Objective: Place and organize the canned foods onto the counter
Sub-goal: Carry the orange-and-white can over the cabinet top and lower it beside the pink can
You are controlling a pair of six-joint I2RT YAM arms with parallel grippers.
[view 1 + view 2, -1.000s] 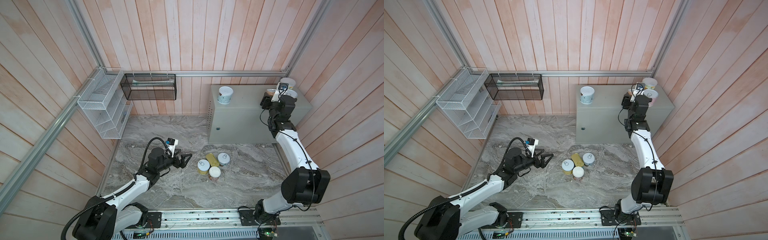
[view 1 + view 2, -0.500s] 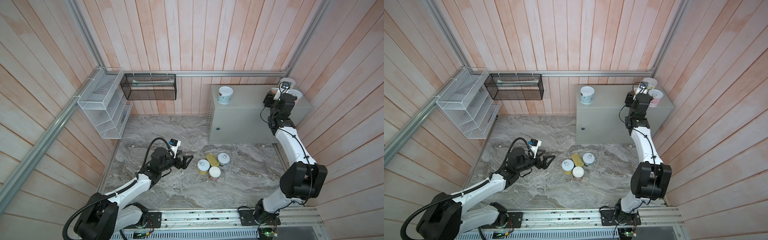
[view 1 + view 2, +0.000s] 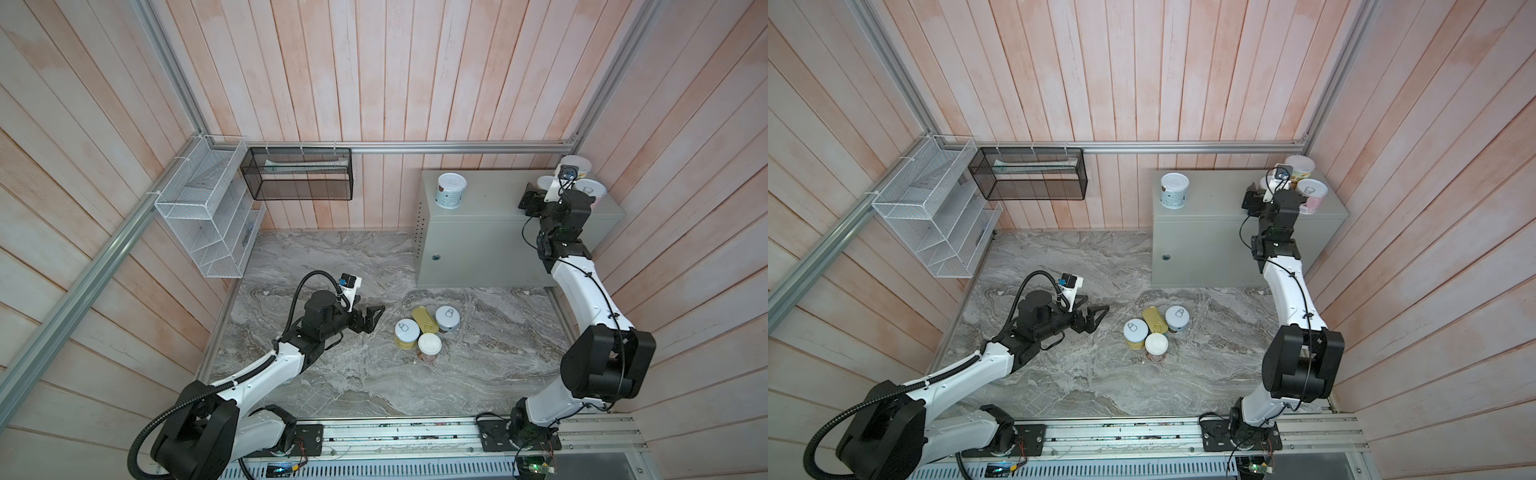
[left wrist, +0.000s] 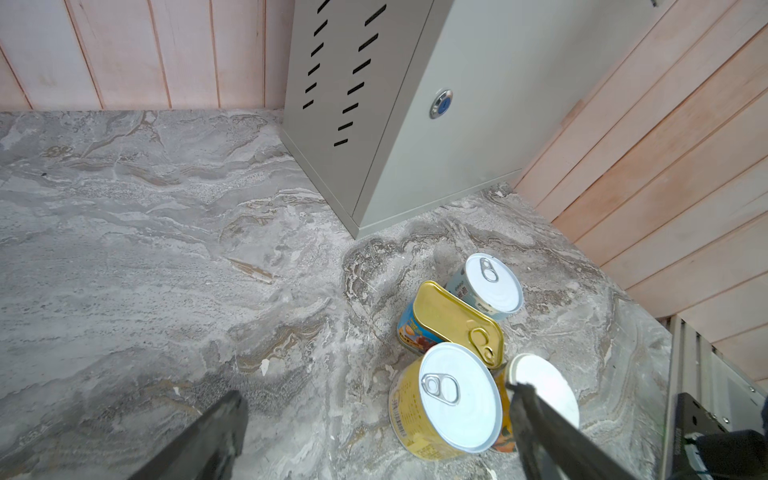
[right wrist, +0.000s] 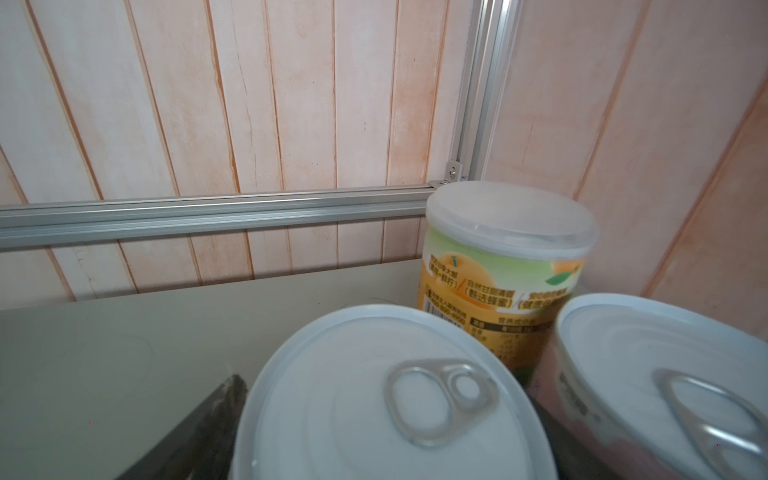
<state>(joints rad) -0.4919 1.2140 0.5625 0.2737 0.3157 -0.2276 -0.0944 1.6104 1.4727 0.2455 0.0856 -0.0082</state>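
- The right gripper (image 5: 386, 388) is at the far right corner of the grey-green cabinet (image 3: 498, 216), jaws either side of a ring-pull tin (image 5: 332, 424). Whether they pinch it or stand clear I cannot tell (its lid hides the contact).
- That tin stands upright just beside the orange-label tin (image 5: 507, 249) and the pink tin (image 5: 665, 374), probably packed into the corner to save room. A lone tin (image 3: 451, 189) stands well apart, near the cabinet's left end.
- The left gripper (image 4: 376, 395) hangs low over the table (image 4: 145, 249), jaws wide and empty, aimed at the yellow tin (image 4: 453, 399), likely the next pick since it is nearest.
- Behind it, the rectangular tin (image 4: 453, 316) lies gold top up, its long axis running towards the cabinet and its ring-pull end pointing away from it. The other tins stand upright.
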